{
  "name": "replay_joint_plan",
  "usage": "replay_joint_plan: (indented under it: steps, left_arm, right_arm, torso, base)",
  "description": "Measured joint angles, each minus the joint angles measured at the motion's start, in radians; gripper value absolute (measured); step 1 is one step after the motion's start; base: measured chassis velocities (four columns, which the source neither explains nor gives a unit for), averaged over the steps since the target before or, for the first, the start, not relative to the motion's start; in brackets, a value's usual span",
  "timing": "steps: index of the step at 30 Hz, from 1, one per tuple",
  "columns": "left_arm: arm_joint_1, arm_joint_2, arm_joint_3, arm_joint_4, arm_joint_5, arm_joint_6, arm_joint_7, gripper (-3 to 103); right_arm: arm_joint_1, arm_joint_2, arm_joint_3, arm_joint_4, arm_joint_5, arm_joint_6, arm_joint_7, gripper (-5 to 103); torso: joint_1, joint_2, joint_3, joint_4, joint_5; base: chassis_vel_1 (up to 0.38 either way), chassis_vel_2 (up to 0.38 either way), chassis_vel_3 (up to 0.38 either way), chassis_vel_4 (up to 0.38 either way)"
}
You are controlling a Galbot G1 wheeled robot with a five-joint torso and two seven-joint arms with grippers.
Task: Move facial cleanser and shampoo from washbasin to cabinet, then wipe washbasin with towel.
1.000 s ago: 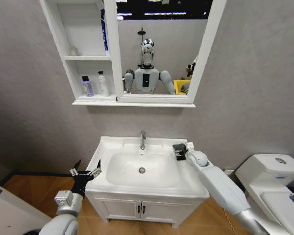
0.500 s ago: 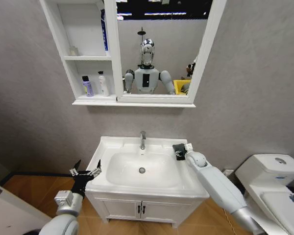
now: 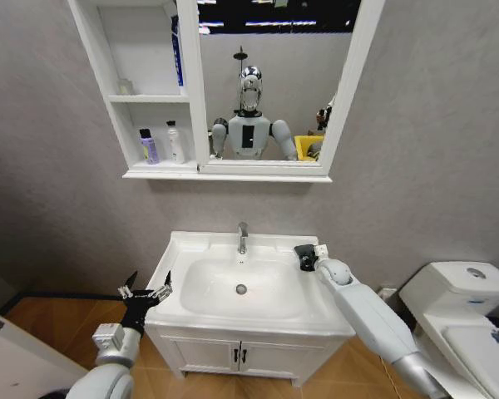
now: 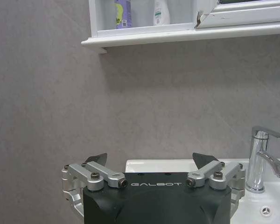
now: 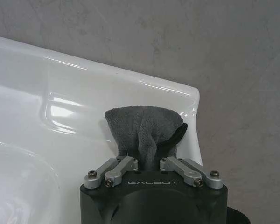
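i see my right pincer (image 5: 149, 161) clamped on the dark grey towel (image 5: 142, 133), at the back right corner of the washbasin (image 3: 191, 249). my left pincer (image 3: 146, 293) hangs apart, just beside the basin's left edge. two bottles (image 3: 162, 144) stand in the cabinet (image 3: 100, 58).

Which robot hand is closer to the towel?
The right. The right gripper is shut on the towel at the washbasin's back right corner. The left gripper hangs open off the basin's left edge.
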Motion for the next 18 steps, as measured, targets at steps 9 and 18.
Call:
replay_joint_plan:
  steps: [9,18]
  left_arm:
    - [0.000,0.000,0.000,0.000,0.000,0.000,0.000,100]
    - [0.000,0.000,0.000,0.000,0.000,0.000,0.000,100]
  right_arm:
    - [-0.069,0.006,-0.013,0.159,0.100,0.007,0.206,2]
    - [-0.094,0.082,-0.126,0.386,0.369,-0.018,0.502,2]
  torso:
    - [0.000,0.000,0.000,-0.0003,0.0001]
    - [0.000,0.000,0.000,-0.0001,-0.0003]
  base:
    - [0.000,0.000,0.000,0.000]
    - [0.000,0.000,0.000,0.000]
